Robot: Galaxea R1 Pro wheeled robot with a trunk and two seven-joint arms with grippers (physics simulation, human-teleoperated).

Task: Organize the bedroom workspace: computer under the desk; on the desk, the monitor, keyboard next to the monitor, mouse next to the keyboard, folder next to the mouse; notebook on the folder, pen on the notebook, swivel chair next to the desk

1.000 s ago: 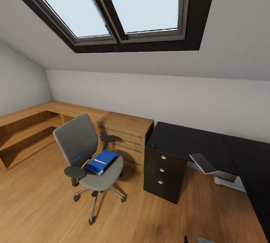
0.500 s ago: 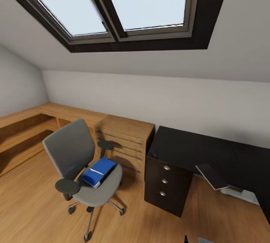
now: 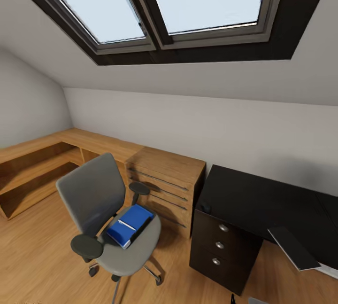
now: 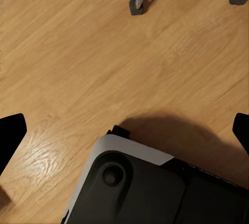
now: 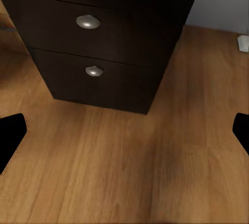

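You see folder (image 3: 130, 225) lying on swivel chair (image 3: 101, 210) seat, black bench (image 3: 263, 203) right of it; left claw (image 4: 124, 130) spread wide, right claw (image 5: 124, 130) too.

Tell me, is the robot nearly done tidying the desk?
Not nearly. Nothing looks done: the blue folder lies on the swivel chair, which stands off from the black desk. Both pincers, left and right, are open and empty over the floor. Everything on the list is left to do.
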